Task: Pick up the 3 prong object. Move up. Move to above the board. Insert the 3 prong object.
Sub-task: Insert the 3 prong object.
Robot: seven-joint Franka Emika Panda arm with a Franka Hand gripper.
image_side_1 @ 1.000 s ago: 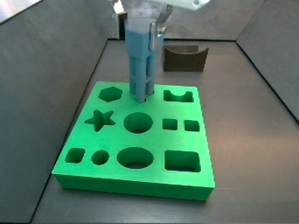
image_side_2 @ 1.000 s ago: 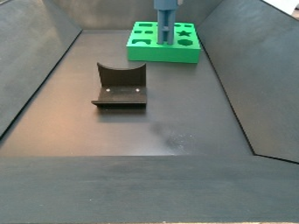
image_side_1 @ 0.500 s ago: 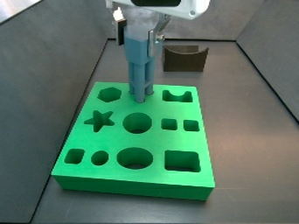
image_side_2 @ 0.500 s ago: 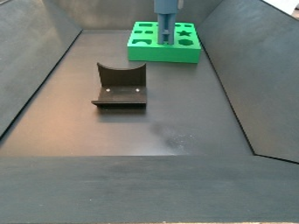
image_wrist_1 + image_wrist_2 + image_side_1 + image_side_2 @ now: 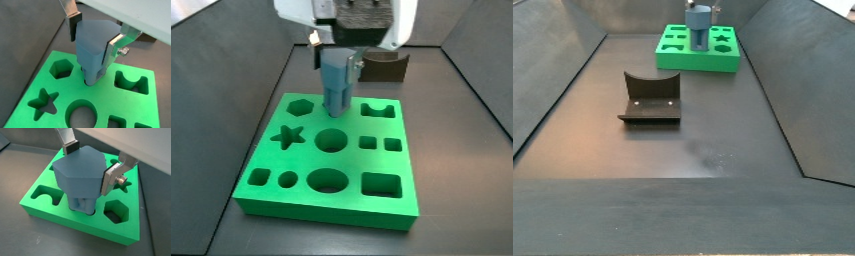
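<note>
One green board (image 5: 305, 175), one blue post (image 5: 337, 85), one dark brown block (image 5: 651, 98) and one claw (image 5: 95, 36) above the board, its two fingers (image 5: 73, 26) flanking the post's head. Board cut-outs visible: one star, one hexagon.

A dark grey floor (image 5: 714, 135) — matte, faintly scuffed — lies between sloping dark walls (image 5: 547, 70), under soft, even light.
</note>
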